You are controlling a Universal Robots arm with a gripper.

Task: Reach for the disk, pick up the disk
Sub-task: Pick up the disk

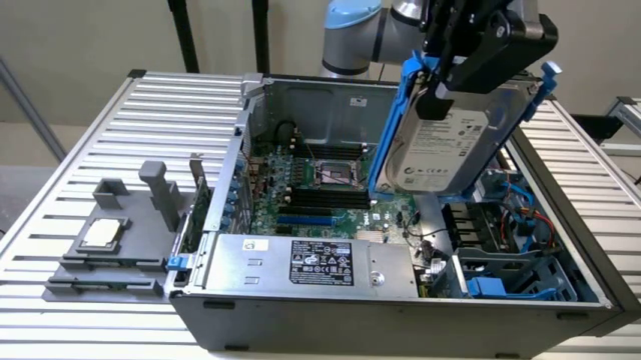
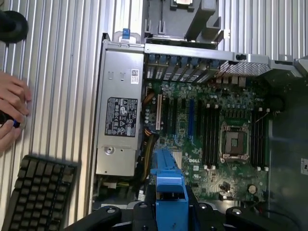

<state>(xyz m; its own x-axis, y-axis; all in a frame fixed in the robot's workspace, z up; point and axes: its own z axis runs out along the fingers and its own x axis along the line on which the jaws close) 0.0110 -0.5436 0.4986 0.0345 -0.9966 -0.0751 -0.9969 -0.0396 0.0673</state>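
Hand [image 1: 440, 94] clamped on disk [image 1: 451, 142], held tilted in the air above the open PC case [image 1: 401, 315], over the drive bay side. Pick looks done, imo.

Risks: grip sits near disk's top end, so the long body could swing or slip out and drop onto the motherboard [image 1: 320, 202]; blue frame could snag the case wall. Person's hand [image 2: 12, 108] rests on tabletop near a keyboard [image 2: 41, 192], could stray into arm's path.

Counts: 1 disk, 1 case, 1 PSU [image 1: 311, 262], 1 chip [image 1: 103, 234] on grey holder, 1 keyboard.
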